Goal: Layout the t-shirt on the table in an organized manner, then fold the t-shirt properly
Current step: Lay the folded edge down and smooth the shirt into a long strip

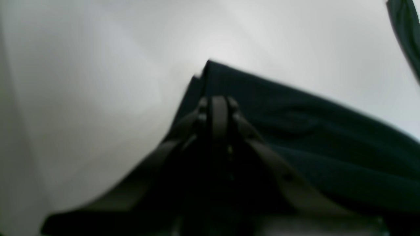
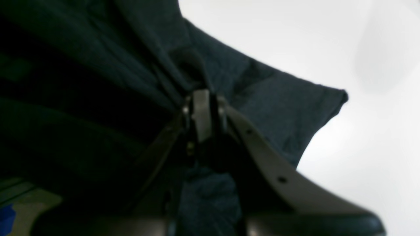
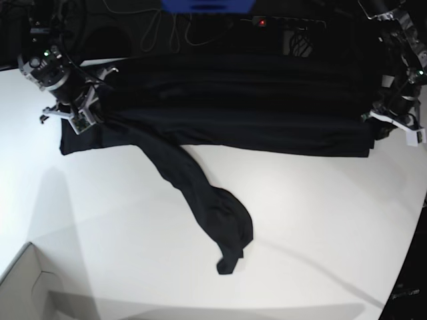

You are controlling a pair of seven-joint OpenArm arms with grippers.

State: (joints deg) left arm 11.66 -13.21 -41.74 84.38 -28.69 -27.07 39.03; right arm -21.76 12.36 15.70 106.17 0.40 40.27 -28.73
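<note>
Pinching t-shirt: left pincer | right pincer | over table

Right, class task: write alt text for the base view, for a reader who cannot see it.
A black t-shirt hangs stretched between two robot arms above a white table, the left tool and right tool each shut on an end. One part trails down onto the tabletop.

bg: dark far side; cables; red light; white box corner
</note>
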